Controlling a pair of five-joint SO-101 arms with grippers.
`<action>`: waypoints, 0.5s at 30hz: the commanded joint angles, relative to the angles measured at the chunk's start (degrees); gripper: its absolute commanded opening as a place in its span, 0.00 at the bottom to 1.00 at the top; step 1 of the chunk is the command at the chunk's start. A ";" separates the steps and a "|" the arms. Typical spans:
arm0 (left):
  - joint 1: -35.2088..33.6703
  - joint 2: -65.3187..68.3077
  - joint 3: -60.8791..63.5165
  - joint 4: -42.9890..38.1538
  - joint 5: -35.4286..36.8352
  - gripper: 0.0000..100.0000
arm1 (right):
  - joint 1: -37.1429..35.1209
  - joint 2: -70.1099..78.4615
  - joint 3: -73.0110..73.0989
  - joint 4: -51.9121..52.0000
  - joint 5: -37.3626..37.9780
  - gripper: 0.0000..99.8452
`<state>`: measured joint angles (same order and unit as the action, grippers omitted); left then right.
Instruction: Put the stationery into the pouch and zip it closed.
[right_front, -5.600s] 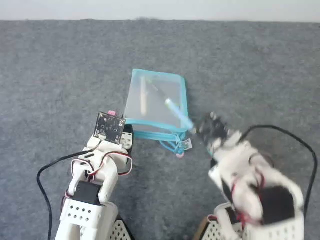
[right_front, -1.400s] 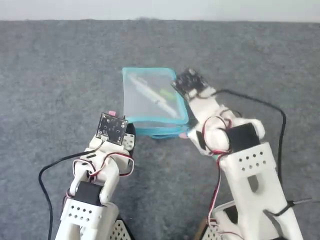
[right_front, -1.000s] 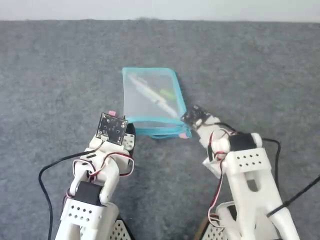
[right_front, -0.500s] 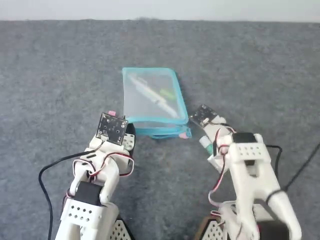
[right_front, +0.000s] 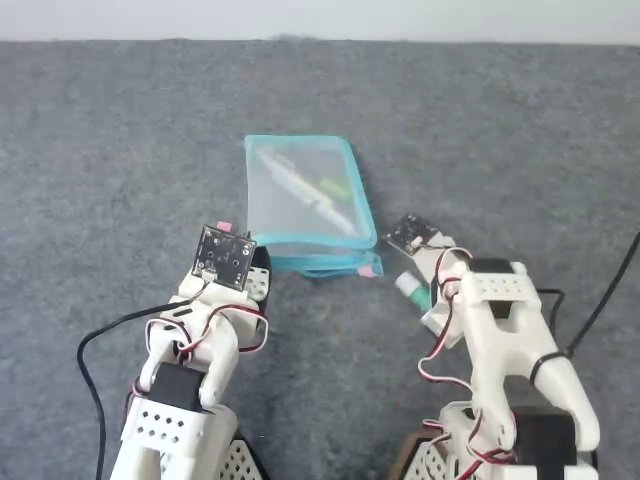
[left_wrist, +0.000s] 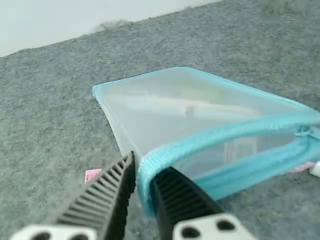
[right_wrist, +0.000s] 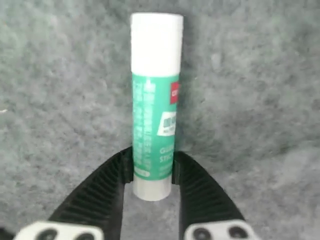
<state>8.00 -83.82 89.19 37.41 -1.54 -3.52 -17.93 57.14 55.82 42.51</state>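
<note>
A clear pouch (right_front: 300, 205) with teal trim lies on the grey mat, with pens and a green item showing through it. My left gripper (right_front: 262, 264) is at its near left corner, shut on the teal zip edge (left_wrist: 150, 170). The pouch (left_wrist: 200, 120) stretches away from the left gripper (left_wrist: 145, 187), its zip side sagging. A green and white glue stick (right_front: 407, 287) lies on the mat, right of the pouch's near right corner. My right gripper (right_wrist: 152, 175) has a finger pressed on each side of the end of the glue stick (right_wrist: 155, 95).
A small pink tag (right_front: 372, 268) sits at the pouch's near right corner. Another small pink piece (left_wrist: 92, 175) lies on the mat by the left gripper. The mat's far edge meets a pale wall (right_front: 320, 20). Black cables trail beside both arm bases.
The right arm has drawn back from the pouch's right side and come down over the glue stick on the mat. The left arm and the pouch have stayed still in the last second.
</note>
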 joint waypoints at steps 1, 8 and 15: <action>0.09 -0.88 -1.01 -1.49 -0.53 0.01 | 0.31 -0.48 -7.30 6.99 -1.93 0.01; 0.09 -0.88 -1.10 -1.49 -0.53 0.01 | -2.95 -14.20 -20.40 23.60 -8.09 0.01; 0.09 -0.88 -1.10 -1.49 -0.53 0.01 | -21.32 -29.14 -21.27 32.75 -15.03 0.01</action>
<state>8.00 -83.82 89.19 37.41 -1.54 -17.85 -41.05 39.38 85.98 31.16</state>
